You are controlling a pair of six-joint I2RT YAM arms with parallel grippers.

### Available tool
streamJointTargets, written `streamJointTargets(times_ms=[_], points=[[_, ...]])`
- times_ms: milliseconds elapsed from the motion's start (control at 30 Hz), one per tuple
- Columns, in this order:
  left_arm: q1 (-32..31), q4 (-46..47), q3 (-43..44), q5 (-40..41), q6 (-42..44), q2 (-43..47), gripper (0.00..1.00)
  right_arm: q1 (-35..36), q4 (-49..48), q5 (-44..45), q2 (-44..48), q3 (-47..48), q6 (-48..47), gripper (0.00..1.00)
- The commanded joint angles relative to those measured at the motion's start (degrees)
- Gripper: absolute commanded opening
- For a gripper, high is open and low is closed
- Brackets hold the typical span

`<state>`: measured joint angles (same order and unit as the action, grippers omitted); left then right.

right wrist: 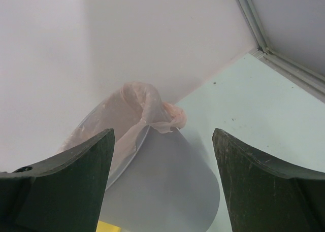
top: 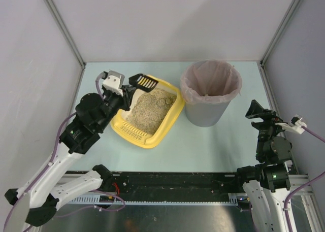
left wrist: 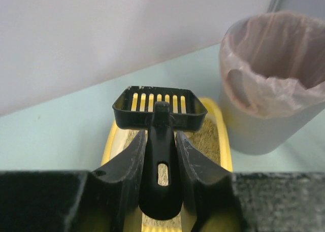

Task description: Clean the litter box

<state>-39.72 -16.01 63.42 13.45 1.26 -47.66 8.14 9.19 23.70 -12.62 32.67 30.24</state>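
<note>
The yellow litter box [top: 170, 121] lies left of centre on the table, with beige litter [top: 150, 110] in it. My left gripper [top: 128, 91] is shut on the handle of a black slotted scoop [top: 143, 80]. The scoop's head hangs over the box's far end. In the left wrist view the scoop [left wrist: 159, 107] is level, its handle clamped between my left gripper's [left wrist: 160, 140] fingers, and yellow shows through its slots. The box's rim [left wrist: 224, 145] and litter lie below. My right gripper [top: 254, 110] is open and holds nothing, apart at the right.
A grey round bin [top: 210, 92] with a pinkish liner stands just right of the litter box. In the right wrist view it fills the gap between the fingers of my right gripper [right wrist: 162, 135], some way off. Grey walls close in the table at the back and on both sides.
</note>
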Motion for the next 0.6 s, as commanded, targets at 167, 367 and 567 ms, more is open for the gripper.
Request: streamJointTargets(times_ms=[167, 367, 567], points=[[8.3, -11.5, -3.1, -10.0, -8.1, -3.7, 0.00, -0.1, -0.8, 1.4, -0.8, 0.3, 2.3, 0.83], [12.2, -11.4, -2.4, -18.8, -8.4, -10.6, 0.00, -0.1, -0.9, 1.3, -1.6, 0.2, 3.2, 0.83], [13.6, -11.1, -2.6, -17.3, -8.0, -15.5, 0.00, -0.1, -1.2, 1.0, -3.0, 0.3, 3.3, 0.83]])
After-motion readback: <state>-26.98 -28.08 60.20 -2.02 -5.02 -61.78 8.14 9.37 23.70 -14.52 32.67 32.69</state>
